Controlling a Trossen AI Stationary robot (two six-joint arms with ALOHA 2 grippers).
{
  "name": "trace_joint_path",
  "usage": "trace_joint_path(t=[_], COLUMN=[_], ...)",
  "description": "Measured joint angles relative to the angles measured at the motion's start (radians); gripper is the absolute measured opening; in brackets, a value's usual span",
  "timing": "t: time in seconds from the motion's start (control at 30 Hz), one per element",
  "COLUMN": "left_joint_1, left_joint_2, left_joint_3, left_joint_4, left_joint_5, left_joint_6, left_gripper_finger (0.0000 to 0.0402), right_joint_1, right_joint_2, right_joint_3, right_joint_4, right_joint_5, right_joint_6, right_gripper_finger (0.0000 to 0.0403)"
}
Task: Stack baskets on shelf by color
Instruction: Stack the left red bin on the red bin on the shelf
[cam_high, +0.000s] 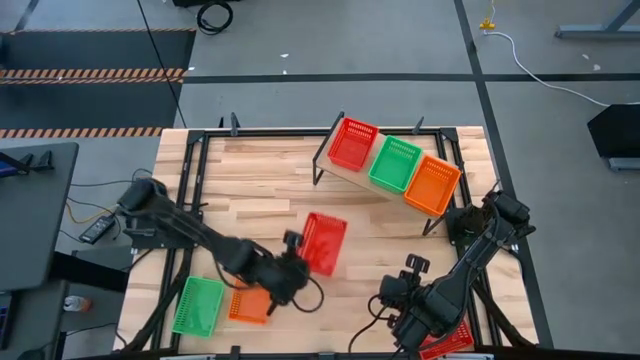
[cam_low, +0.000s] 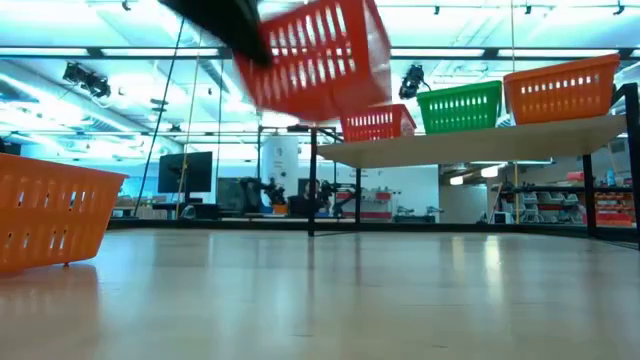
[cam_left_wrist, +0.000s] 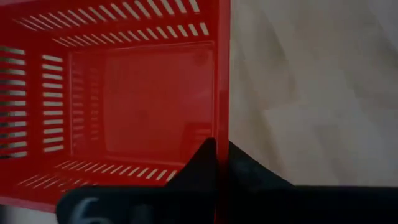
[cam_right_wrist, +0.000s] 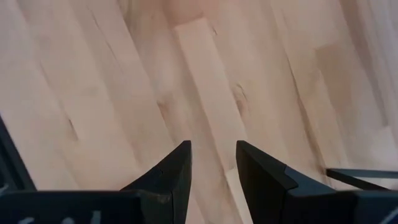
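My left gripper (cam_left_wrist: 219, 149) is shut on a red basket (cam_high: 323, 243), which hangs tilted above the table's middle and shows high up in the low view (cam_low: 315, 60). The shelf (cam_low: 480, 148) stands at the far right and carries a red basket (cam_high: 352, 143), a green basket (cam_high: 395, 163) and an orange basket (cam_high: 432, 185) side by side. A green basket (cam_high: 198, 305) and an orange basket (cam_high: 250, 305) rest on the table at the near left. My right gripper (cam_right_wrist: 213, 165) hangs open over bare wood at the near right. My left gripper pinches one side wall of the red basket at its rim (cam_left_wrist: 221, 127), with one finger (cam_left_wrist: 200, 163) inside the basket and the other (cam_left_wrist: 252, 171) outside. The fingers slant down from the table's near left. The basket is lifted clear of the table and tilted.
Another red basket (cam_high: 450, 343) lies at the near right edge, partly under my right arm. Black frame bars run around the tabletop (cam_high: 260, 170). Bare wood lies between the shelf and the arms.
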Motion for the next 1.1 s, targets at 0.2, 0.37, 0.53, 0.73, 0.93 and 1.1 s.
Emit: trace_joint_path(t=[0.2,0.37,0.53,0.73,0.93,1.1], left_joint_1=[0.084,0.196,0.319,0.432,0.545,0.620], left_joint_2=[-0.171,-0.257,-0.288,-0.288,-0.283,-0.266], left_joint_3=[0.001,0.001,0.001,0.001,0.050,0.136], left_joint_4=[-0.003,0.002,0.102,0.185,0.214,0.178], left_joint_5=[-0.031,-0.011,0.115,0.193,0.292,0.397], left_joint_6=[0.246,0.432,0.572,0.708,0.736,0.718], left_gripper_finger=[0.0006,0.0006,0.0006,0.0007,0.0007,0.0007], right_joint_1=[-0.010,-0.039,-0.084,-0.148,-0.185,-0.198], right_joint_2=[0.000,0.000,0.000,0.000,0.000,0.000], right_joint_3=[0.000,0.000,0.000,0.000,0.000,0.000], right_joint_4=[0.015,0.021,0.053,0.160,0.322,0.450], right_joint_5=[0.000,0.047,0.167,0.211,0.206,0.203], right_joint_6=[-0.048,-0.110,-0.176,-0.273,-0.357,-0.501], right_gripper_finger=[0.0132,0.0132,0.0132,0.0132,0.0132,0.0132])
